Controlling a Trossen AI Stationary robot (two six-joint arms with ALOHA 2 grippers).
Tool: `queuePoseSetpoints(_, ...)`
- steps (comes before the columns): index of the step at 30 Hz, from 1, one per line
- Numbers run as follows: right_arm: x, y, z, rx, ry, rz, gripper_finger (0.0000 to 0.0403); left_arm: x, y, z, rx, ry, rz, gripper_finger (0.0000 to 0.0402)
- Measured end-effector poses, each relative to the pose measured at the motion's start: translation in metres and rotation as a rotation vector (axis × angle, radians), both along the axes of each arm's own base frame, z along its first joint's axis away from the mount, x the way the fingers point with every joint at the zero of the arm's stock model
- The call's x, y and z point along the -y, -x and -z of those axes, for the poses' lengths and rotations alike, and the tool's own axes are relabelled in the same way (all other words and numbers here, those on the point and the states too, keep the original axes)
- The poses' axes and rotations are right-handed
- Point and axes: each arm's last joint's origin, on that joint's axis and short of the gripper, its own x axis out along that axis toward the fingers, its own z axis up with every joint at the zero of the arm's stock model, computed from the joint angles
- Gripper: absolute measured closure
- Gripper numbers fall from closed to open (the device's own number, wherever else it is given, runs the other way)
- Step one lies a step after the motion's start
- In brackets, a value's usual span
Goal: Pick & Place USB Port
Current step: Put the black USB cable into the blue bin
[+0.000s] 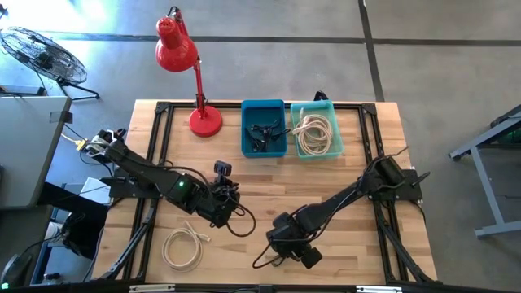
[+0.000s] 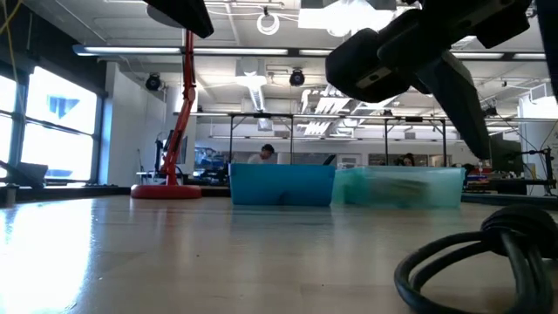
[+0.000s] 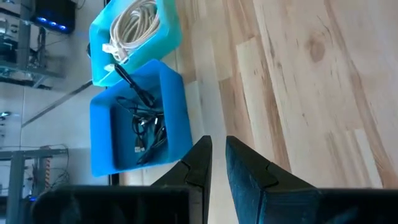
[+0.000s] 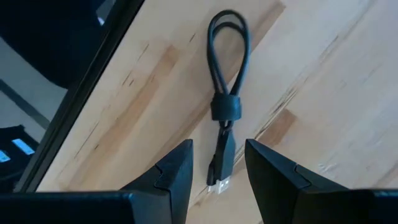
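A short black USB cable (image 4: 226,93), bundled with a tie, lies flat on the wooden table near its front edge (image 1: 264,259); it also shows in the low view (image 2: 479,262). My right gripper (image 4: 217,158) hangs just over it, open and pointing steeply down (image 1: 281,244). Its fingers stand on either side of the cable's plug end (image 4: 221,174) without touching it. My left gripper (image 3: 219,149) waits above the table's left middle (image 1: 230,195), shut to a thin slit with nothing in it.
At the far edge stand a blue bin (image 1: 263,128) with black cables and a teal bin (image 1: 316,130) with white cables. A red desk lamp (image 1: 203,118) stands left of them. A coiled white cable (image 1: 183,248) lies near the front left.
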Motion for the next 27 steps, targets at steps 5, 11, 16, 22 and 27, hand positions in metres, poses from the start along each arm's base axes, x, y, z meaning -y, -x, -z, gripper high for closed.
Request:
queuePoseSetpoints(5, -0.004, -0.004, -0.001, 0.047, -0.016, 0.015, 0.0265, 0.002, -0.001, 0.0, -0.008, 0.055, 0.025, 0.0357)
queuePoseSetpoints(11, -0.014, -0.001, -0.001, 0.053, -0.027, 0.05, 0.0265, 0.009, -0.003, 0.0, -0.004, 0.187, 0.075, 0.0357)
queuePoseSetpoints(16, -0.026, 0.006, -0.001, 0.062, -0.014, 0.031, 0.0265, 0.019, -0.003, -0.003, 0.025, 0.248, 0.119, 0.0357)
queuePoseSetpoints(22, -0.036, 0.015, 0.013, 0.063, -0.027, 0.045, 0.0265, 0.035, 0.001, -0.006, 0.08, 0.257, 0.159, 0.0357)
queuePoseSetpoints(27, -0.03, 0.021, 0.031, 0.074, 0.054, 0.093, 0.0265, 0.049, 0.007, -0.005, 0.114, 0.281, 0.15, 0.0357)
